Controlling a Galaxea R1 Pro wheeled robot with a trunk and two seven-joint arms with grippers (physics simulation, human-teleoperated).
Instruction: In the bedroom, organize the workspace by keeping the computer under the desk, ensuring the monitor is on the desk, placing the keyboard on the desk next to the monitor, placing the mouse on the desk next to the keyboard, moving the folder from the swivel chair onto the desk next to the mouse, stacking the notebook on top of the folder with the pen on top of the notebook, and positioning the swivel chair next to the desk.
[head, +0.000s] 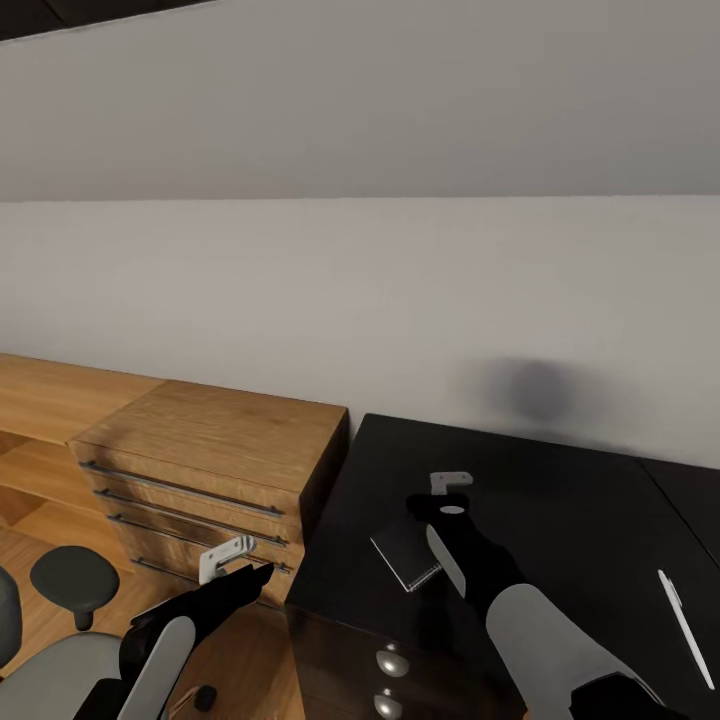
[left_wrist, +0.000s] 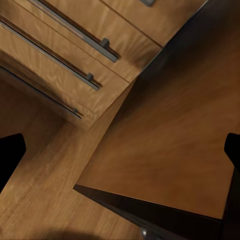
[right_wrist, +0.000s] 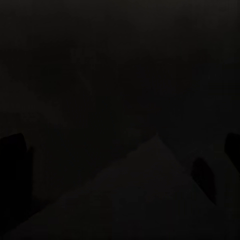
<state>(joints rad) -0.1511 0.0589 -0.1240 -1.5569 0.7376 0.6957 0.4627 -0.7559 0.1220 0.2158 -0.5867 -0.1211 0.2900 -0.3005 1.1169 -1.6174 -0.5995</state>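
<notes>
A thin dark grey notebook (head: 404, 553) rests on the black desk (head: 560, 500) near its left end. My right gripper (head: 432, 512) hangs open just above it. In the right wrist view a corner of the notebook (right_wrist: 150, 195) shows between the spread fingertips (right_wrist: 12, 155), and I cannot tell whether they touch it. A slim white pen (head: 685, 625) lies on the desk far to the right. My left gripper (head: 250, 575) is open and empty, over the wooden floor (left_wrist: 45, 200) beside the desk's end. The grey swivel chair (head: 50, 675) stands at lower left.
A light wooden chest (head: 220, 440) with bar handles (left_wrist: 75, 70) stands against the desk's left end. The desk front has round-knobbed drawers (head: 392, 662). A plain white wall runs behind both. The chair's black armrest (head: 75, 578) sits close to my left arm.
</notes>
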